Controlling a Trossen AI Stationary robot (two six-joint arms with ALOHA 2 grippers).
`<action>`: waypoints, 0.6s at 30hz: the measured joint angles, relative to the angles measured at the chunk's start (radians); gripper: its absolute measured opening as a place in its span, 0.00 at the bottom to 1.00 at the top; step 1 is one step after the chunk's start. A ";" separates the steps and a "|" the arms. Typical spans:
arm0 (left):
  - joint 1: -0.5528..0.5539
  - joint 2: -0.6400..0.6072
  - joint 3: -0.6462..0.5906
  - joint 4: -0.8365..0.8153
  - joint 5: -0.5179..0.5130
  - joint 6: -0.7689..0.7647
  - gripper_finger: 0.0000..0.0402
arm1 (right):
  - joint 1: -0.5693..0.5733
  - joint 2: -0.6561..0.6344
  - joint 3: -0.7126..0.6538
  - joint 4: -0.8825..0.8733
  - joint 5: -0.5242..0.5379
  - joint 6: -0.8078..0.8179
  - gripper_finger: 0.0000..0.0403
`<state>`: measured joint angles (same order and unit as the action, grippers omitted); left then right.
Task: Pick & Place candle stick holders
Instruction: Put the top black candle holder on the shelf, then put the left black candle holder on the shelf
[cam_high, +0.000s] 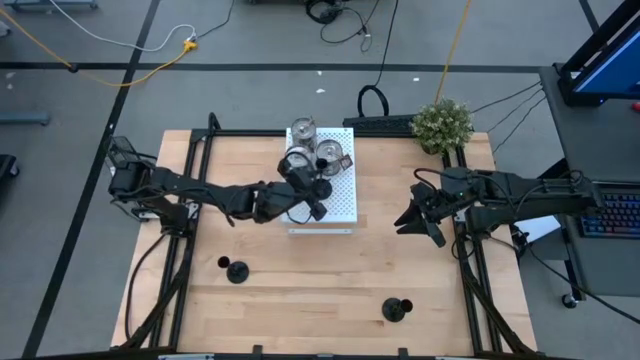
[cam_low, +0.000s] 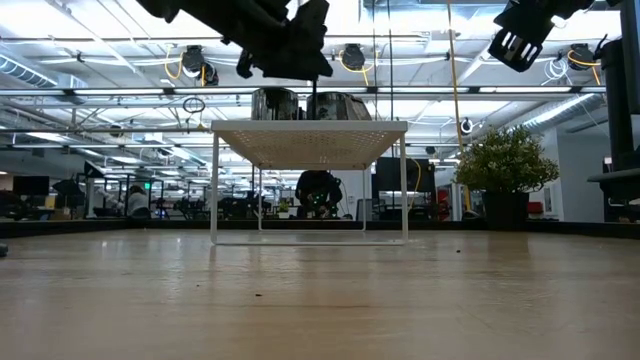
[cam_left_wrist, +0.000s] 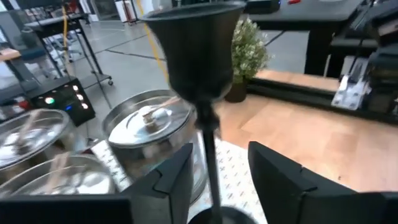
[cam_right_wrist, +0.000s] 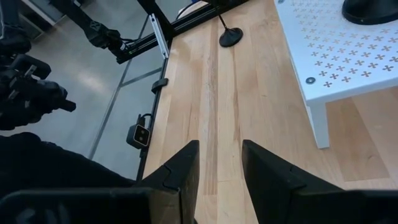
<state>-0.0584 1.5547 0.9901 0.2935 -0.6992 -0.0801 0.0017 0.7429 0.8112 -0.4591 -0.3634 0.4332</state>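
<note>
The left gripper (cam_high: 318, 200) hovers over the white perforated board (cam_high: 340, 205) near the counter's (cam_high: 300, 300) far edge, its fingers (cam_left_wrist: 177, 180) parted a little on either side of a black candle stick holder's (cam_left_wrist: 202, 68) thin stem; whether they touch it cannot be told. That holder stands upright on the board beside 3 silver lidded pots. 2 more black holders sit on the bare wood: 1 (cam_high: 236, 270) toward the near-left corner, another (cam_high: 397, 309) close to the near edge. The right gripper (cam_high: 418, 222) waits above the counter's right side, its fingers (cam_right_wrist: 180, 171) narrowly apart and holding nothing. A green plant (cam_high: 442, 124) stands at the far-right corner.
</note>
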 joint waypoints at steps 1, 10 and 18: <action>-0.007 -0.008 0.000 -0.020 -0.013 0.004 0.41 | 0.000 0.000 0.000 0.000 0.000 0.000 0.28; -0.066 -0.091 0.000 -0.180 -0.087 -0.027 0.50 | 0.000 0.000 0.000 0.020 0.000 -0.011 0.28; -0.181 -0.163 0.009 -0.220 -0.079 -0.037 0.50 | 0.000 0.000 0.000 0.029 0.000 -0.042 0.28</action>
<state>-0.2392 1.3921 0.9988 0.0732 -0.7780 -0.1173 0.0017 0.7429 0.8116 -0.4304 -0.3634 0.3909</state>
